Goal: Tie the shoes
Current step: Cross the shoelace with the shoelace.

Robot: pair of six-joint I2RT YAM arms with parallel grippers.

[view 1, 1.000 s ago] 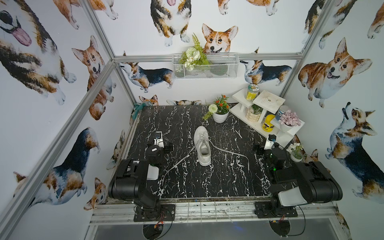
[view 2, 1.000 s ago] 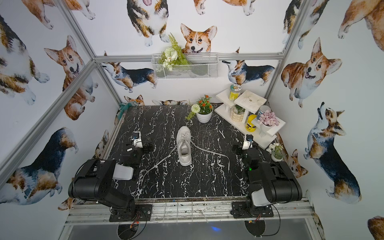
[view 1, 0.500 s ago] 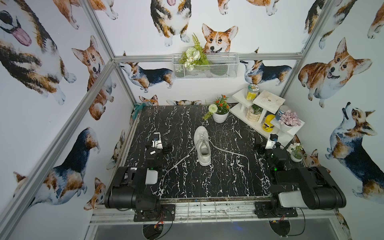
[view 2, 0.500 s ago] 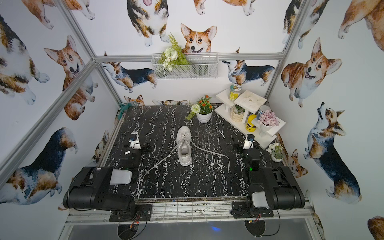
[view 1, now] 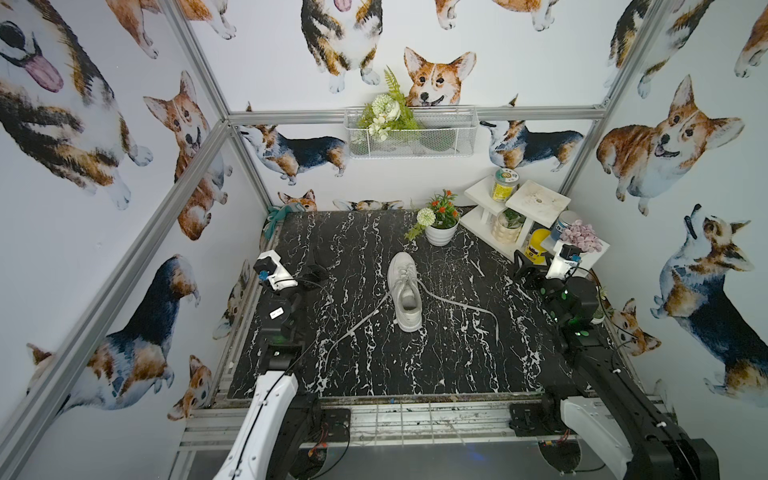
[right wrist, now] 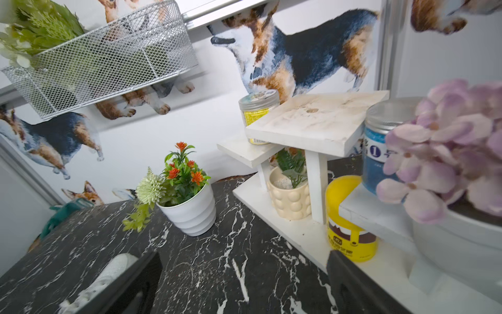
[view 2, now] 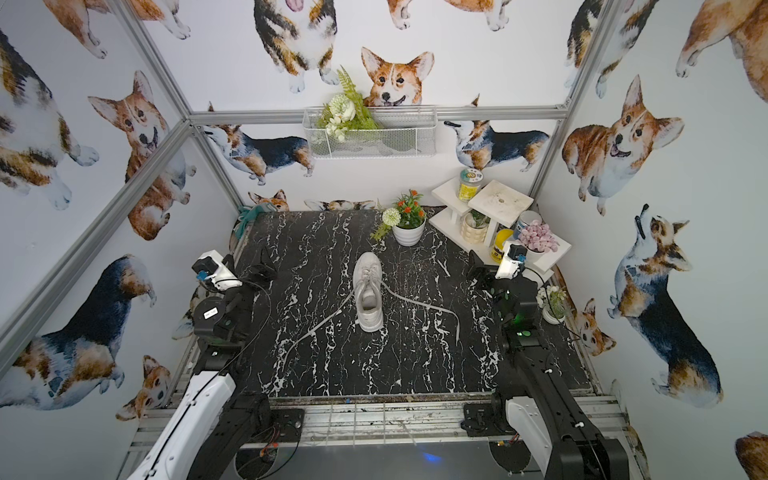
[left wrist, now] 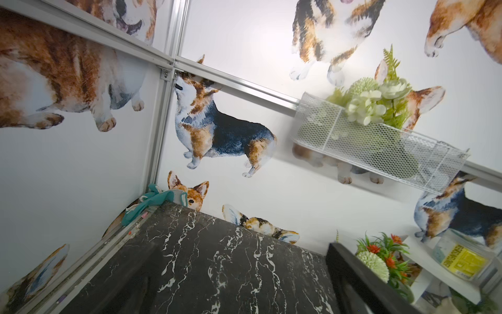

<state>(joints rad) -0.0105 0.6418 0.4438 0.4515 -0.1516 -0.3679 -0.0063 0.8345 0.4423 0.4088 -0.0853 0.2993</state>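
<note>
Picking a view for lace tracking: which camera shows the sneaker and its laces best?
A top view: the whole sneaker and both loose laces lie unobstructed, same in both top views. Right wrist shows only part of it behind the right fingers. Left wrist shows none.

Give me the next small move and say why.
Probably lower the left gripper onto the left lace. Both laces lie loose beside the sneaker; it and the right gripper stand open and empty at the sides, and that lace trails toward the left arm.
</note>
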